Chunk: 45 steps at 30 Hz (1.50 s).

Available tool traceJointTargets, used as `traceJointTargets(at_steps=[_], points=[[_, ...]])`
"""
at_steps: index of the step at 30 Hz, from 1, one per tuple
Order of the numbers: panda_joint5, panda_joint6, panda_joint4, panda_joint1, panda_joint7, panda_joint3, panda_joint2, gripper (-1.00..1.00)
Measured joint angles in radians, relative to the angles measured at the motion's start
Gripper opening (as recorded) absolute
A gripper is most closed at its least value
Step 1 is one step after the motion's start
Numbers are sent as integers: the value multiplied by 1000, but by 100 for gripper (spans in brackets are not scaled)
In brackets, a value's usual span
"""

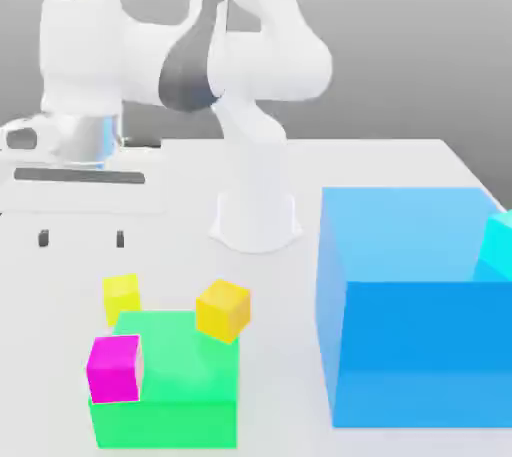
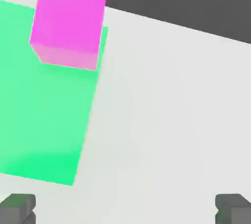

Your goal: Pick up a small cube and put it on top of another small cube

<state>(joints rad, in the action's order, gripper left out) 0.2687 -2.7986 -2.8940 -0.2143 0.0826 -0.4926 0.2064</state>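
Jaws (image 1: 82,239) open, nothing gripped. Small yellow cube (image 1: 122,299): plain-faced. Green block (image 1: 180,355): flat-topped, box-shaped. Bench (image 1: 285,345): smooth, pale.

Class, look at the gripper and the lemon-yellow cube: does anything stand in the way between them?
Nothing visible stands between the open gripper and the lemon-yellow cube. The green block overlaps the cube's lower edge in the exterior view, but lies beyond it from the gripper.
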Motion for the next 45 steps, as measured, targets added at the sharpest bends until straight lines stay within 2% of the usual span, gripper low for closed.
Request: traceJointTargets(at_steps=[3, 5, 8, 9, 11, 12, 18, 20, 23, 25, 28, 34, 45], points=[[-52, -83, -69, 1, -145, -72, -98, 0], [-194, -146, -72, 25, -256, -51, -178, 0], [-455, -233, -55, -163, -442, 199, -294, 0], [-513, -262, -47, -237, -484, 287, -330, 0], [-567, -322, -33, -372, -527, 433, -401, 0], [-571, -340, -29, -412, -531, 473, -422, -100], [-573, -346, -27, -430, -533, 491, -432, -100], [-546, -316, -35, -384, -511, 439, -395, -100], [-383, -238, -57, -303, -392, 315, -296, -100], [-276, -180, -70, -320, -317, 298, -223, -100], [-209, -91, -82, -343, -259, 313, -121, -100], [-232, 63, -33, -278, -88, 420, -16, -100], [-338, 341, 77, -125, 214, 614, 154, -100]])
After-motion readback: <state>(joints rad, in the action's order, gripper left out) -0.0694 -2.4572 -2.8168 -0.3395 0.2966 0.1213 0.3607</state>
